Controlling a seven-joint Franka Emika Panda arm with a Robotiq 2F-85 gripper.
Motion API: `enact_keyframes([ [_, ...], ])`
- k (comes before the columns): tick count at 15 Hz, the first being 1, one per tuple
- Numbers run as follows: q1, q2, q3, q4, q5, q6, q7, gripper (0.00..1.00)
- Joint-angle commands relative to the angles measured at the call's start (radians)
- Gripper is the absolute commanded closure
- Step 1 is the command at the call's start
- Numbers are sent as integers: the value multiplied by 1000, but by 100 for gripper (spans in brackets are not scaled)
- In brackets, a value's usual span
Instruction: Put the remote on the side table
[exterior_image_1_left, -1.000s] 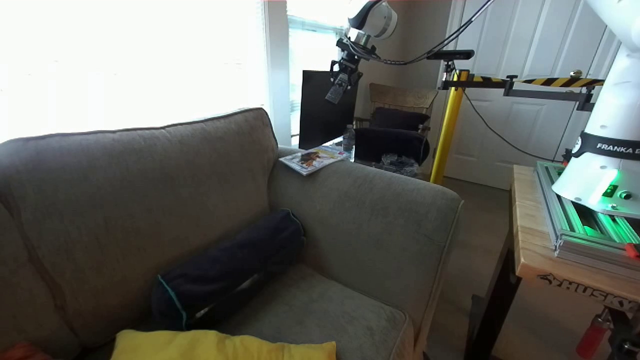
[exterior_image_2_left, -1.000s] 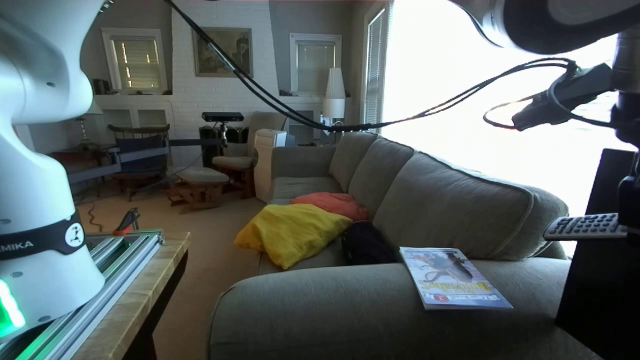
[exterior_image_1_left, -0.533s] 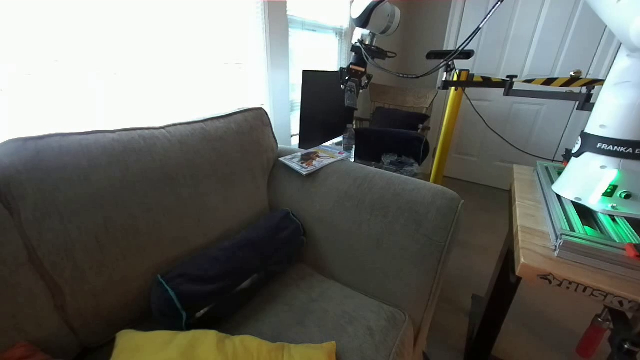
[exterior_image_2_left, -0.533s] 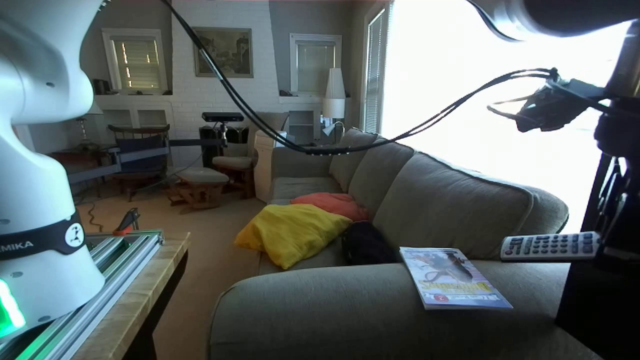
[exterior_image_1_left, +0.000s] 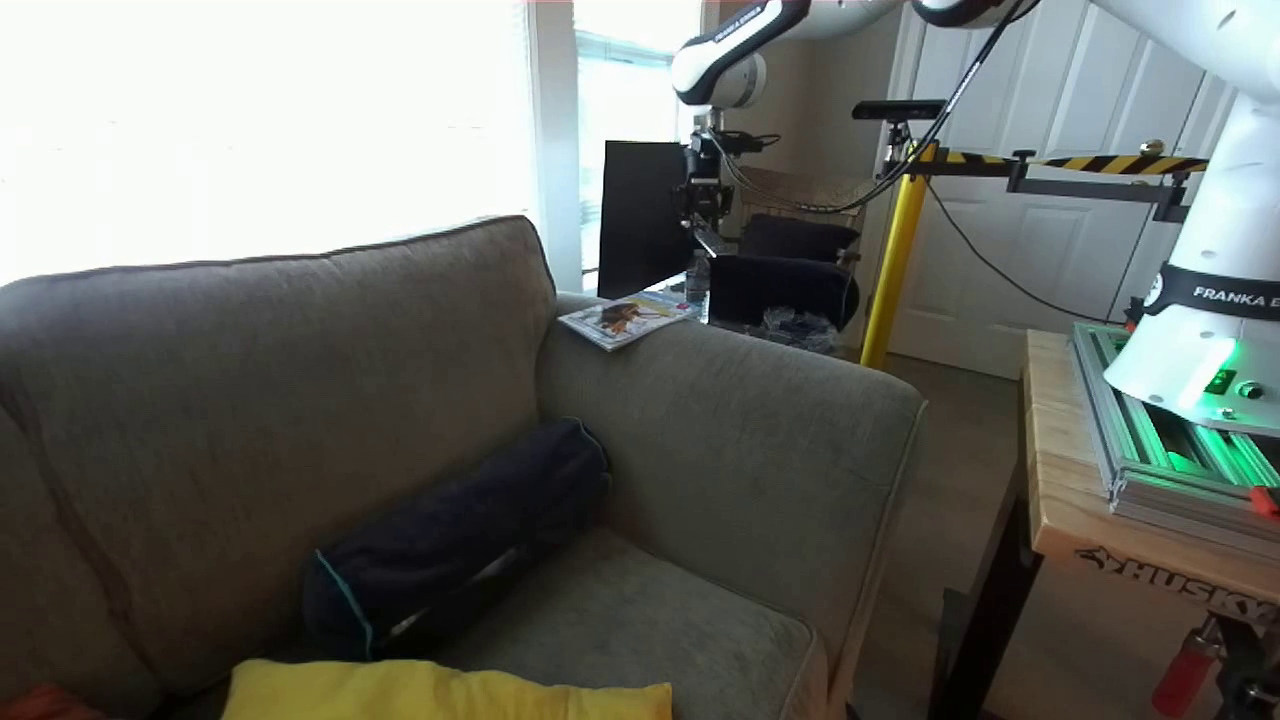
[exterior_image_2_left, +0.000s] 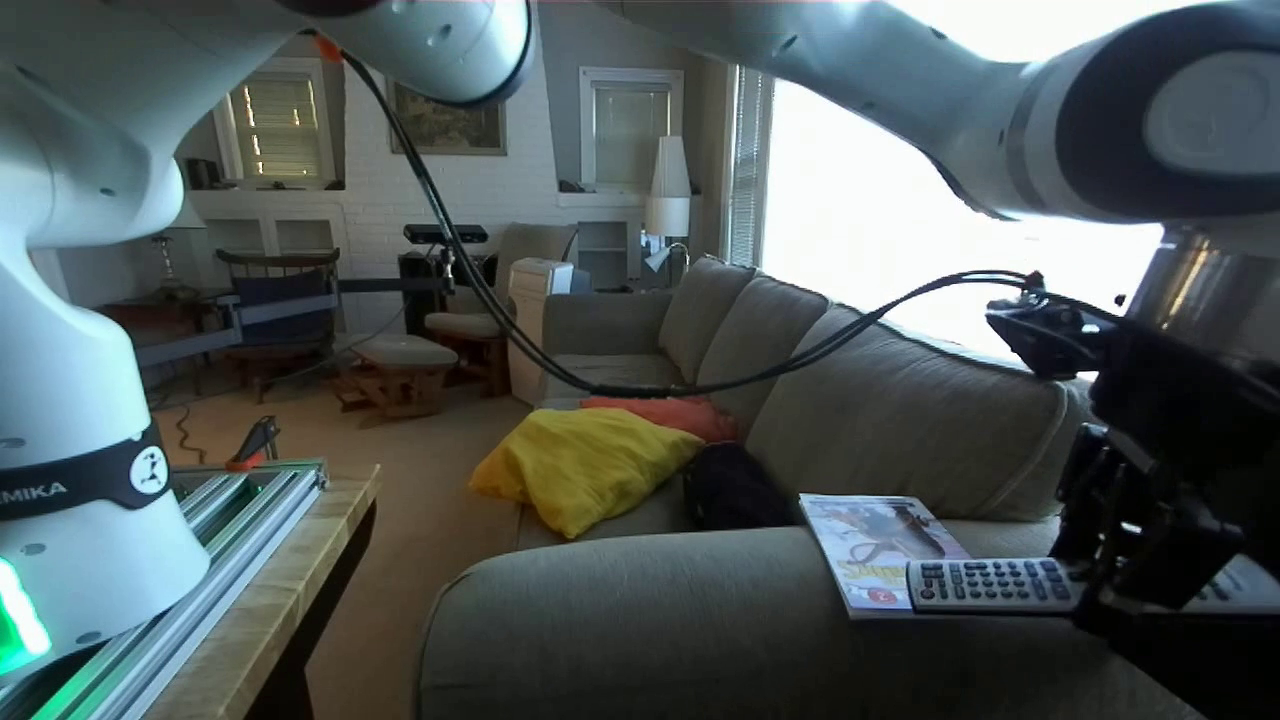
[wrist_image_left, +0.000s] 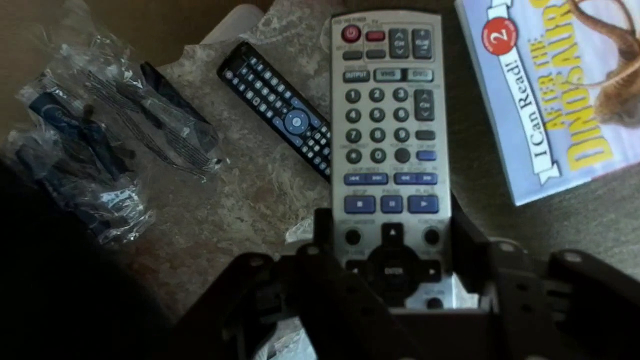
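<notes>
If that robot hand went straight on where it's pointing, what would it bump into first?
Probably the bottle, seen below the hand in an exterior view, or else the side table. The hand points down, gripping the silver remote, which partly blocks the wrist view; depth is unclear.

The site is a home living room. Identifying features: upholstered sofa (exterior_image_2_left: 900, 410) with a yellow cushion (exterior_image_2_left: 585, 470) and a red cushion (exterior_image_2_left: 685, 418), framed picture (exterior_image_2_left: 460, 130) on a white brick wall (exterior_image_2_left: 500, 190), padded footstool (exterior_image_2_left: 402, 350), white-shaded lamp (exterior_image_2_left: 668, 215), and "I Can Read!" book (wrist_image_left: 555, 95) on the sofa arm (exterior_image_2_left: 640, 620).
</notes>
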Motion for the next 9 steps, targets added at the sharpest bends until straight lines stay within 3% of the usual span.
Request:
enact_keyframes([
  [1, 24, 143, 4, 192, -91, -100, -91, 69],
  [4, 42, 211, -11, 255, -166, -136, -171, 69],
  [6, 30, 236, -12, 286, -174, -134, -154, 69],
  [7, 45, 183, -9, 183, -147, -89, -138, 44],
  [9, 39, 206, -15, 211, -148, -91, -139, 44],
])
